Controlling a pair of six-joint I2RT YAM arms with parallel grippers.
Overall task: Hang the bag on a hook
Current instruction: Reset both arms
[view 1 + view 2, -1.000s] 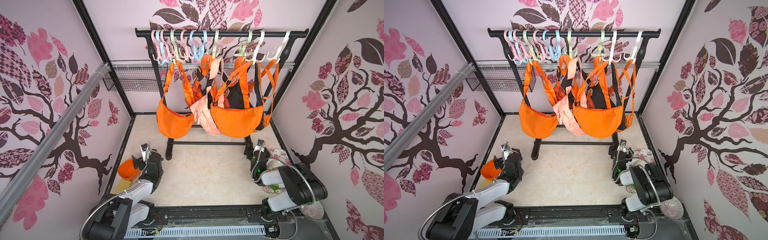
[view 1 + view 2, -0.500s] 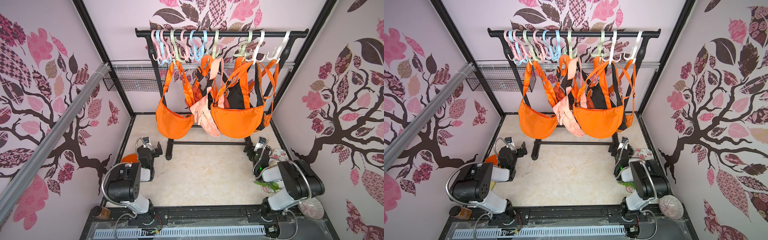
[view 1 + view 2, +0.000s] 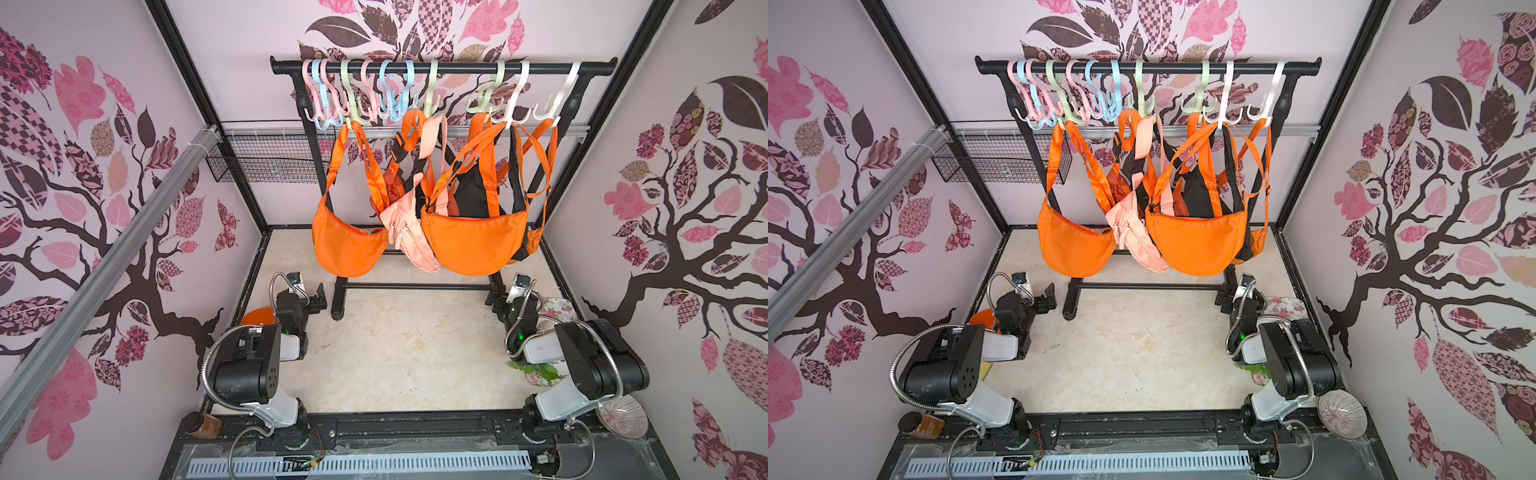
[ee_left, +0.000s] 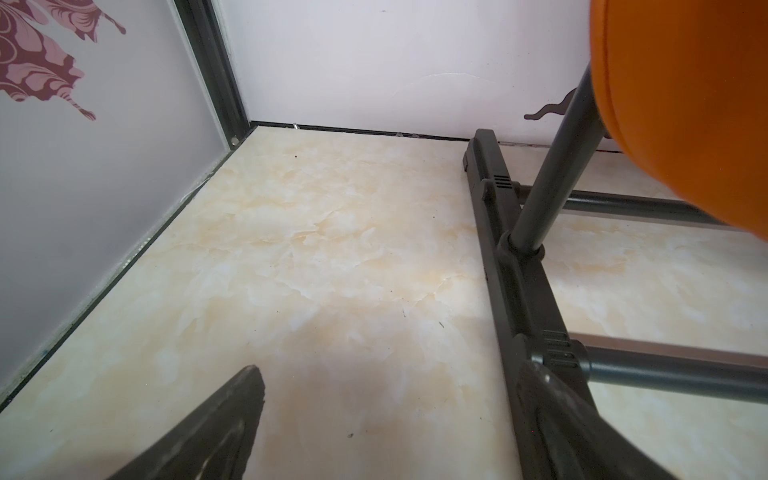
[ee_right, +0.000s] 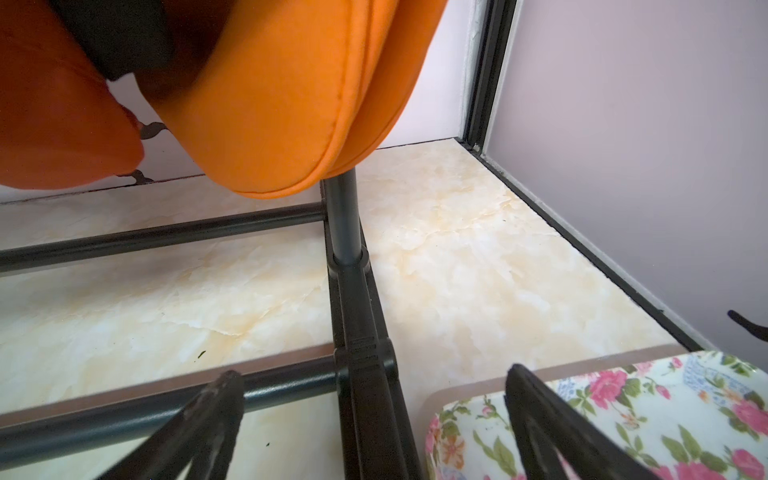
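Already every bag in sight hangs from the rack (image 3: 461,67). In both top views a left orange bag (image 3: 347,245) drops by its straps from a green hook (image 3: 353,114) near the crowded left end of the rail. A pink bag (image 3: 409,232) hangs just beside it, and a right orange bag (image 3: 473,245) hangs in front of a black bag (image 3: 469,195), its straps running up to the hooks toward the right end. All of them hang clear of the desk (image 3: 399,353). The left claw (image 3: 316,298) is low over the desk just beside the rack's left foot (image 3: 338,305), its jaws wide apart and empty; the left wrist view shows bare marbled surface between its fingers (image 4: 232,415). The right claw (image 3: 496,301) sits by the rack's right foot (image 5: 361,332), likewise spread wide and empty, one finger (image 5: 540,415) over the edge of a floral tray (image 5: 623,407). An orange thing (image 3: 257,318) lies half hidden behind the left arm; what it is I cannot tell.
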